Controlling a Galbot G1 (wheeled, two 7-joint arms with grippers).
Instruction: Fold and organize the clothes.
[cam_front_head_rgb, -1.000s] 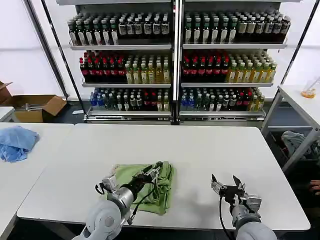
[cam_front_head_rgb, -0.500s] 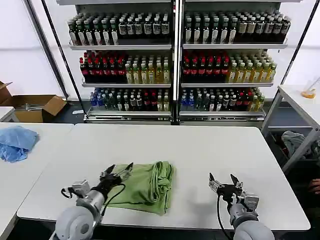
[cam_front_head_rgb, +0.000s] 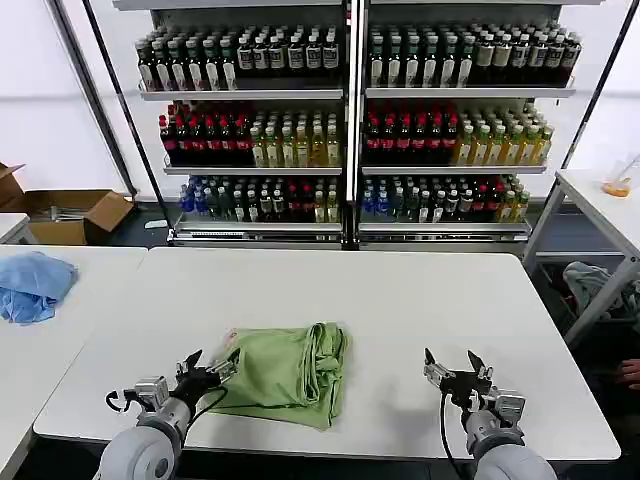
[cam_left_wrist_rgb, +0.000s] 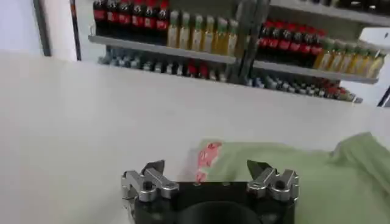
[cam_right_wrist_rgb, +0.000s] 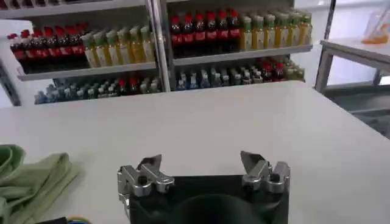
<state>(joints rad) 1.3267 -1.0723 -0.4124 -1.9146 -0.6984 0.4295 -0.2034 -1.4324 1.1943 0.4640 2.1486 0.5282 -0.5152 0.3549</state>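
The clothes are one light green shirt (cam_front_head_rgb: 285, 372), folded into a rough rectangle on the white table (cam_front_head_rgb: 400, 300) near its front edge. A bit of red-and-white print (cam_left_wrist_rgb: 209, 153) shows at its far left corner. My left gripper (cam_front_head_rgb: 205, 366) stands open just off the shirt's left edge, apart from the cloth, with nothing between its fingers. The left wrist view has that gripper (cam_left_wrist_rgb: 206, 165) facing the shirt (cam_left_wrist_rgb: 292, 170). My right gripper (cam_front_head_rgb: 455, 367) is open over bare table to the shirt's right. In its own view the right gripper (cam_right_wrist_rgb: 201, 161) has the shirt's edge (cam_right_wrist_rgb: 30, 182) off to one side.
A crumpled light blue cloth (cam_front_head_rgb: 32, 284) lies on the neighbouring table to the left. Shelves of bottles (cam_front_head_rgb: 350, 130) stand behind the table. A cardboard box (cam_front_head_rgb: 70, 212) sits at back left, and another table (cam_front_head_rgb: 605, 215) stands at the right.
My left gripper has drawn back off the shirt to the left and toward the front edge. The shirt lies as it did before. The right gripper has barely moved.
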